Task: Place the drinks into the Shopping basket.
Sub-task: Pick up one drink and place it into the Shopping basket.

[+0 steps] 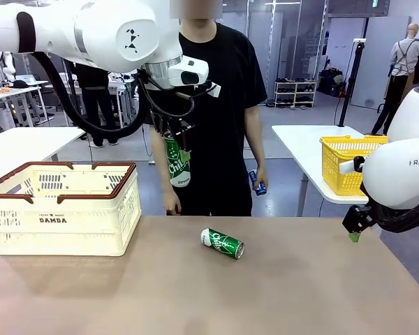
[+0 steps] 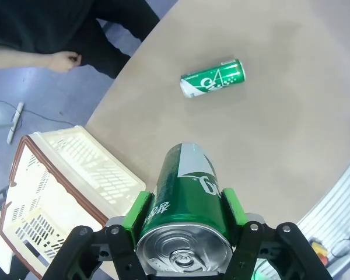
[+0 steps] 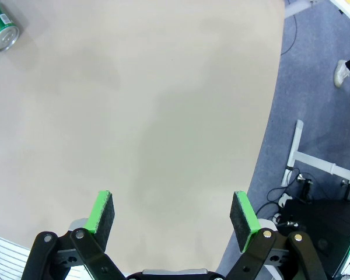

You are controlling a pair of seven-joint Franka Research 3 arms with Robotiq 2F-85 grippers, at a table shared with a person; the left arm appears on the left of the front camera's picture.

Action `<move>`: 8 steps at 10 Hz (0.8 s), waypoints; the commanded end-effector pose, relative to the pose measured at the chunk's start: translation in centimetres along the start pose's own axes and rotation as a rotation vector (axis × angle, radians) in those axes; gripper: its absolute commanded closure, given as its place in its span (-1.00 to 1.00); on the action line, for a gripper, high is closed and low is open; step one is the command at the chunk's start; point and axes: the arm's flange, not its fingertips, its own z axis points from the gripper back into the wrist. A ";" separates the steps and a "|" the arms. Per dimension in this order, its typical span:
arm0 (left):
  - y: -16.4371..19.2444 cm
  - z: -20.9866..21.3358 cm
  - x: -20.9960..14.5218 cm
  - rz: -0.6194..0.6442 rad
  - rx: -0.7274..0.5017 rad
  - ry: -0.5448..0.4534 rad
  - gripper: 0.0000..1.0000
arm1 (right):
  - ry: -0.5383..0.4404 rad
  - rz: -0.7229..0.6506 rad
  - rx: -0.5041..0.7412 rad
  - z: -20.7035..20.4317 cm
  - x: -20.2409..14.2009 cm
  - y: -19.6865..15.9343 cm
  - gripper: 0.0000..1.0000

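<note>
One green can [image 1: 177, 167] hangs upright in the air, pinched at its sides by your left gripper [image 1: 176, 148]. It is above the table [image 1: 300, 293], just right of the basket [image 1: 56, 222], which sits at the far left corner. A second green can [image 1: 222, 243] lies on its side near the table's middle. Beyond the far edge, the person's hand [image 1: 260, 173] holds a blue can [image 1: 258, 187]. Your right gripper [image 3: 174, 214] hovers over the right edge, fingers spread, holding nothing.

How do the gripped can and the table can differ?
The held can hangs upright in the left gripper, clear of the table; the loose can lies on its side on it. The held can is nearer the basket than the loose can. Both are green with white lettering.
</note>
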 end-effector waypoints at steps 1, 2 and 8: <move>0.1 0.0 0.0 0.001 0.000 0.000 -0.20 | 0.002 0.012 0.000 0.1 0.0 -0.2 -1.00; 2.1 -0.3 -0.1 0.072 0.035 -0.003 -0.20 | 0.002 0.012 0.000 0.1 0.0 -0.2 -1.00; 17.2 -1.4 -7.9 0.553 0.042 0.001 -0.20 | 0.002 0.012 0.000 0.1 0.0 -0.2 -1.00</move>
